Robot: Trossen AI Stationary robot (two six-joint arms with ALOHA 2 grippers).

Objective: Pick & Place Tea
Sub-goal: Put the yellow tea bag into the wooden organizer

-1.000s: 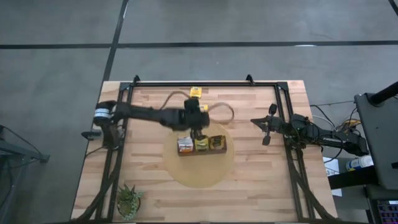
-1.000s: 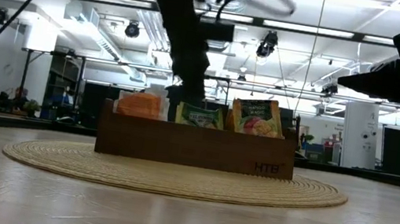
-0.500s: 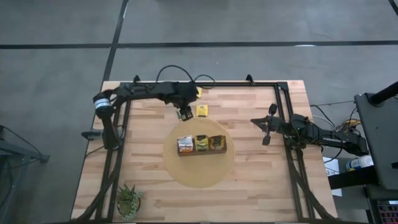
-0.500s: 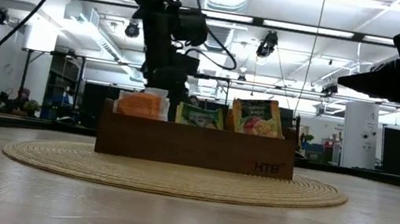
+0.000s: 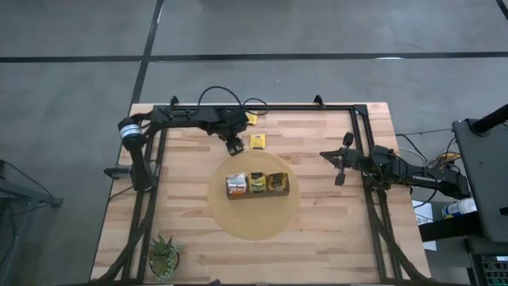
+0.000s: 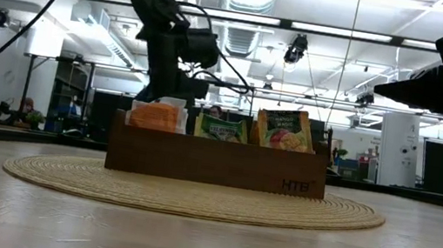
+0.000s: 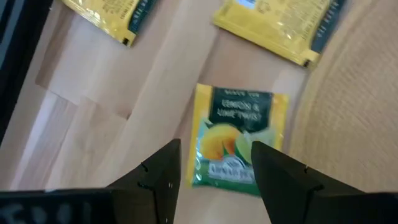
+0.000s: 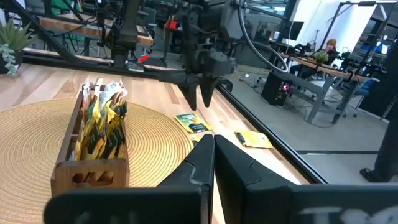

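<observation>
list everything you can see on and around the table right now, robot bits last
loose tea sachets: three in the left wrist view, one green-and-yellow, two yellow, flat on bare wood beside the mat
sachets in box: several, orange, green, yellow, upright in three compartments
wooden box: one, dark brown, on the mat
round woven mat: one, straw-coloured, mid-table
potted plant: one, green, near-left corner of the table
table: one, light wood, black frame
people: several, one seated at a far desk in the room behind
left gripper: open, above the green-and-yellow sachet
right gripper: shut, parked at the table's right edge
</observation>
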